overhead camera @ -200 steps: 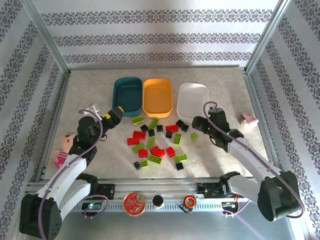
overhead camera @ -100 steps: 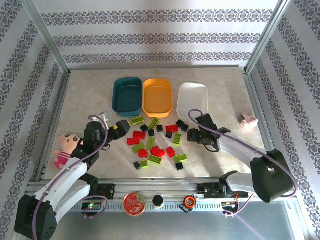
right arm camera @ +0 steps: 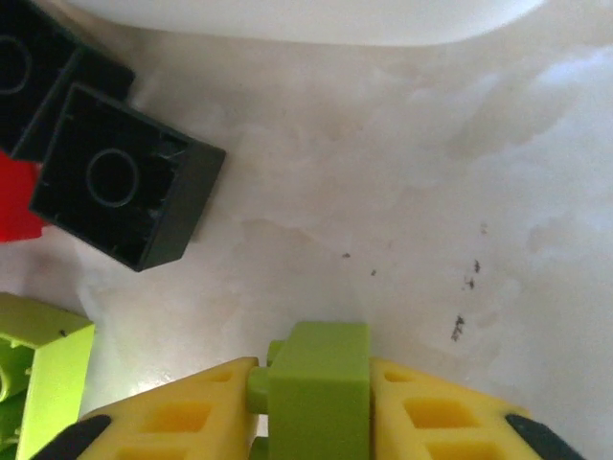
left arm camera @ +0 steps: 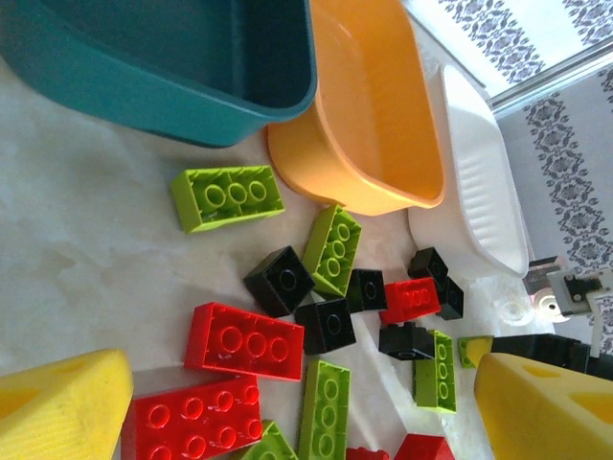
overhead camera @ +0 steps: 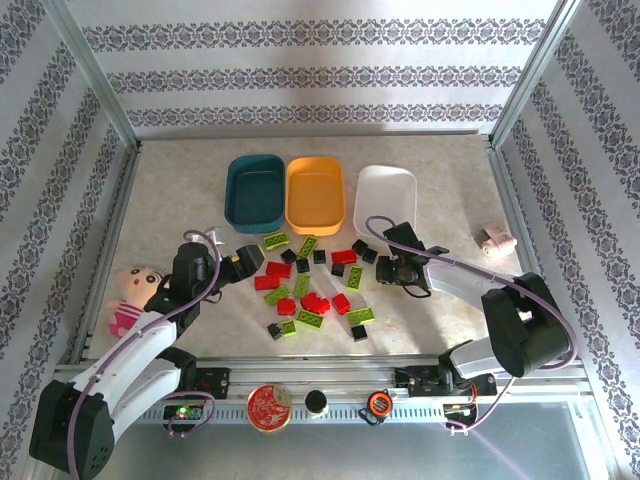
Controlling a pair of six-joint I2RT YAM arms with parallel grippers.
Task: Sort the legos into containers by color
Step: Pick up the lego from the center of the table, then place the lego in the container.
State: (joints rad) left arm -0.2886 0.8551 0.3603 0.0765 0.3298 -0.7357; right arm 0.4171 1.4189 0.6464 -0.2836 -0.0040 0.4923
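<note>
Red, lime green and black legos [overhead camera: 310, 285] lie scattered on the table in front of three empty containers: a dark teal tray [overhead camera: 255, 190], an orange tray [overhead camera: 315, 193] and a white tray [overhead camera: 386, 200]. My right gripper [overhead camera: 390, 268] is down at the right edge of the pile. In the right wrist view it [right arm camera: 316, 393] is shut on a small lime green brick [right arm camera: 321, 374] just above the table. My left gripper [overhead camera: 245, 258] hovers open at the pile's left edge. Beyond its yellow fingers [left arm camera: 57, 402] lie a red brick [left arm camera: 249, 340] and a lime one [left arm camera: 326, 412].
A pink-and-white roll [overhead camera: 497, 240] lies at the right side. A small doll [overhead camera: 128, 295] rests by the left arm. A round red patterned disc [overhead camera: 269, 407] sits on the front rail. Metal frame posts and patterned walls close in the table.
My right gripper has come down left beside the pile and closed on the small lime brick. My left gripper has moved nearer and a little right, toward the pile, staying open.
</note>
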